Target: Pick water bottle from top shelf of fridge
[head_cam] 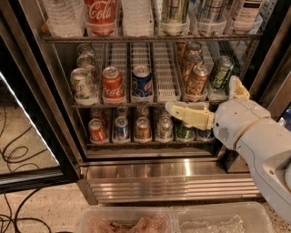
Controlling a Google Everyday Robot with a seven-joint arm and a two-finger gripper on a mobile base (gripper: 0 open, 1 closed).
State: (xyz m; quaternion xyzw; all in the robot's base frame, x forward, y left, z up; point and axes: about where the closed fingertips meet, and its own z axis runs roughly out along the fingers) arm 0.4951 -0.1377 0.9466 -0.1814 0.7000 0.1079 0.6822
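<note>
Speckled floor with loose black cables (13,154) lies left of the fridge (173,184), whose door stands open on wire racks of cans (112,84). Along the upper edge of the view runs the top shelf (150,39). At its left end stands the water bottle (62,17), just beside the red Coca-Cola bottle (101,13). Only its clear ribbed lower body shows; the cap is cut off. A second pale ribbed bottle (136,16) stands on the other side of the Coca-Cola bottle.

The gripper (202,94) hangs low on the right, level with the can racks and well below and to the right of the water bottle. Its jaws stand wide apart and hold nothing.

If full, the bottle is probably fairly heavy and liable to tip once lifted by a low grip. Its thin plastic wall should give under a hard squeeze, and cold may leave it damp and slick. The ribbed middle of the body looks like the best hold, since the ribs stiffen the wall and give some bite. The Coca-Cola bottle stands close, so there is little room for the jaw on that side.
</note>
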